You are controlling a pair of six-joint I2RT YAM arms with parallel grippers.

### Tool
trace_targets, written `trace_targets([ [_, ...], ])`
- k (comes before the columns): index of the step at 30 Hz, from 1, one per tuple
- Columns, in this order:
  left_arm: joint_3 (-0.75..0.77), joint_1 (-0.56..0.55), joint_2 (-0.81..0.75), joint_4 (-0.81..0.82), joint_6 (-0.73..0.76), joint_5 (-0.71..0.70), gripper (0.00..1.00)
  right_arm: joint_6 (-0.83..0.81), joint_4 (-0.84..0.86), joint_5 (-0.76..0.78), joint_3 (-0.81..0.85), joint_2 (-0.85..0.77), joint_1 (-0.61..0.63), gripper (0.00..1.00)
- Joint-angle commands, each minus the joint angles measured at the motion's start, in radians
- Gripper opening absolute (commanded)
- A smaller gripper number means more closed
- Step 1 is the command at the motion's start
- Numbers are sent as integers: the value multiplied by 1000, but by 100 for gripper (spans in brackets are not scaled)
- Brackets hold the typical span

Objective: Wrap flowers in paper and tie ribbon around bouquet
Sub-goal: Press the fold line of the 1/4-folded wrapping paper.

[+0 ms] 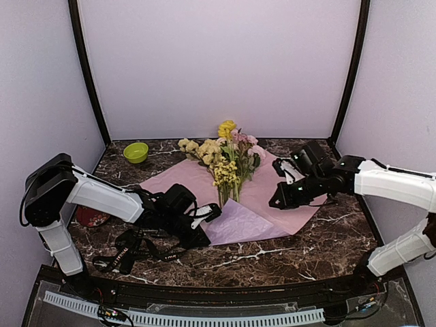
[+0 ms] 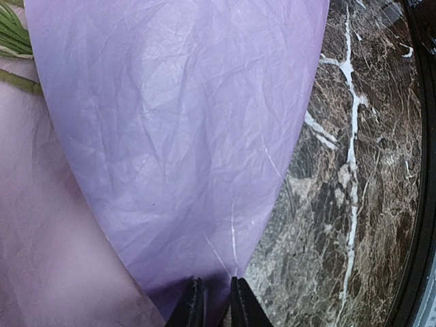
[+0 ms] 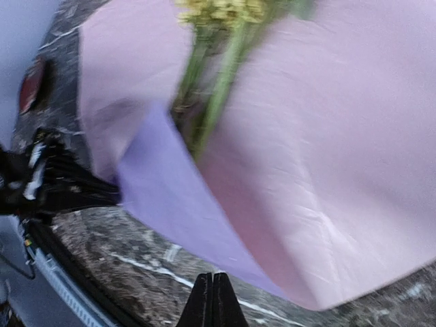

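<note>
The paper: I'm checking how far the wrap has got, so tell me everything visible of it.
The paper is a large, thin, crinkled sheet lying flat on the marble table, pink face up. Its near corner is folded over the stems of the flowers lying on it, showing a lilac underside. The left gripper has its jaws slightly apart at the fold's left end.

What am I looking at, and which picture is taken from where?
Two robot arms are bolted at the near edge of a marble table. The wide picture looks down from above and behind them; the other two come from a camera on each wrist. On the table lie a lilac paper with flowers on it, a black ribbon by the left arm and a green bowl at the back. The left gripper rests at the left end of a folded-over corner of the paper. The right gripper is shut and empty, near the paper's right side.
</note>
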Motion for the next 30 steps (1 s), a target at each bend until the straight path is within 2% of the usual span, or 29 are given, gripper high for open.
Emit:
trace_targets([
  [1,-51,6,30,-150,-19,-21,15,-45,258,-256,49,167,104,0],
  [5,-48,7,25,-145,-30,-17,15,-65,353,-344,124,359,151,0],
  [9,-52,8,25,-120,-46,-4,15,-56,445,-392,124,484,152,0],
  [12,-40,8,33,-121,-47,4,15,-58,423,-375,127,566,152,0],
  [18,-13,9,4,-147,-47,2,16,-55,365,-292,103,612,151,0],
  [21,16,20,-58,-167,-83,9,29,-38,370,-291,83,614,151,0],
  [22,27,29,-83,-177,-108,12,35,-34,371,-291,80,614,151,0],
  [25,54,69,-153,-216,-208,16,46,-24,371,-291,77,613,152,0],
  [30,27,181,-237,-310,-483,-19,51,-24,356,-281,87,609,152,0],
])
